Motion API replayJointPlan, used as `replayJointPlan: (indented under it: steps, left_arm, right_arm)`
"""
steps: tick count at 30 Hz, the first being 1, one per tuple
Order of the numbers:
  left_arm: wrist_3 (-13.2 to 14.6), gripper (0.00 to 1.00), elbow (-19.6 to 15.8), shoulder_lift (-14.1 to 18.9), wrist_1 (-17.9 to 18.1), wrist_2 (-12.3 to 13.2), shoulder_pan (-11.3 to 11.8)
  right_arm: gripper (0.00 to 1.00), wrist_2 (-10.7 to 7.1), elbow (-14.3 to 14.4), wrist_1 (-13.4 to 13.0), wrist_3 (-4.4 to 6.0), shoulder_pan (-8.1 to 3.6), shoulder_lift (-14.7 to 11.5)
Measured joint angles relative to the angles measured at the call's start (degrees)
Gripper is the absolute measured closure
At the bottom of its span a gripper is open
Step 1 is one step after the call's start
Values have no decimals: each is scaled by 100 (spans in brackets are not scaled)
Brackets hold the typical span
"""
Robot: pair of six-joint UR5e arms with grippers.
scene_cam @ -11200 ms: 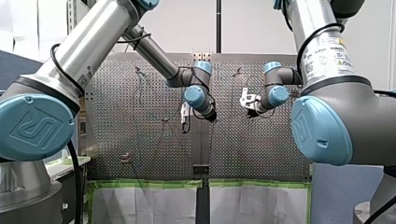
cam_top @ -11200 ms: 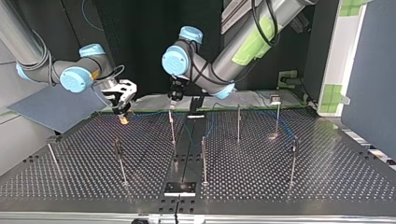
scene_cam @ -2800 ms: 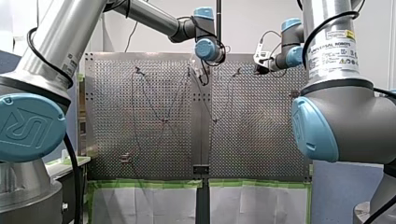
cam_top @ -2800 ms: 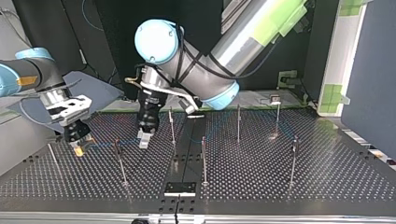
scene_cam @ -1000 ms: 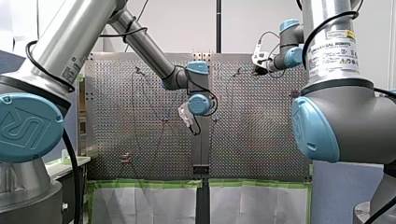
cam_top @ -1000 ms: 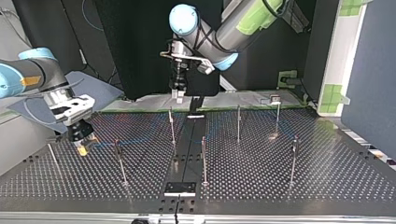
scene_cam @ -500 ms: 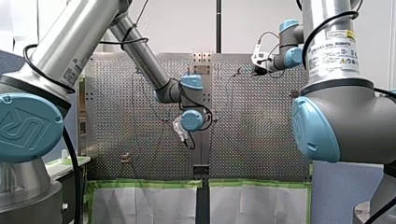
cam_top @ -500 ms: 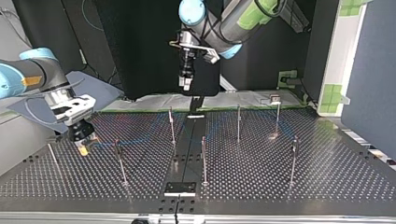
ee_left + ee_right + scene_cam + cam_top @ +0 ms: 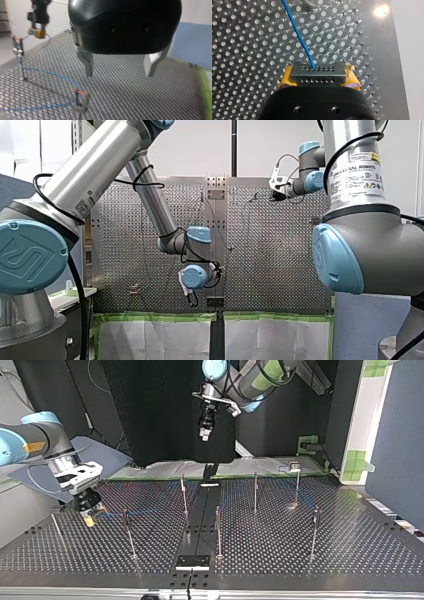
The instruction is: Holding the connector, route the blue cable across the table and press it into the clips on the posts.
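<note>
- Stretching across the top view, the perforated table is the widest thing here, a dark plate full of holes with thin upright rods standing on it
- my left arm comes in at the front view's left, bends down at the elbow and ends near the table's near edge in that view
- my right arm fills the front view's right, its wrist held out over the far part of the table
- my left gripper hangs well above the table, its metal fingers spread wide with nothing between them
- my right gripper sits about as high as the post tops at the top view's left, its yellow pads clamped on either end of the connector
- the posts stand apart from one another across the plate; one is near my right gripper in the top view
- the blue cable leaves the connector's face and runs away over the holes; in the left wrist view it runs along one post close to my right gripper, then sags in a loose curve to a second post nearer the camera
- the connector is a grey block with two rows of small holes, held about as high as the post tops
- the clips: the nearer one, with an orange mark, meets the cable, though I cannot tell whether the cable is seated in it
</note>
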Motion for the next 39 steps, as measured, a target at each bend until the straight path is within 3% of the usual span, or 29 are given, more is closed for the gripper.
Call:
replayJointPlan:
  steps: [9,19,30,39]
  left_arm:
    - [285,0,-442,-262,422,-231,388]
    - [622,0,-952,-270,350,-186,878]
    - [618,0,-1529,-267,821,-71,914]
    - [639,0,-1636,-266,927,-38,904]
  right_arm:
    - [100,0,0,4,1,0,7]
    - [100,-4,6,15,-1,38,11]
    - [100,22,51,4,1,85,21]
    - [100,26,53,0,6,88,25]
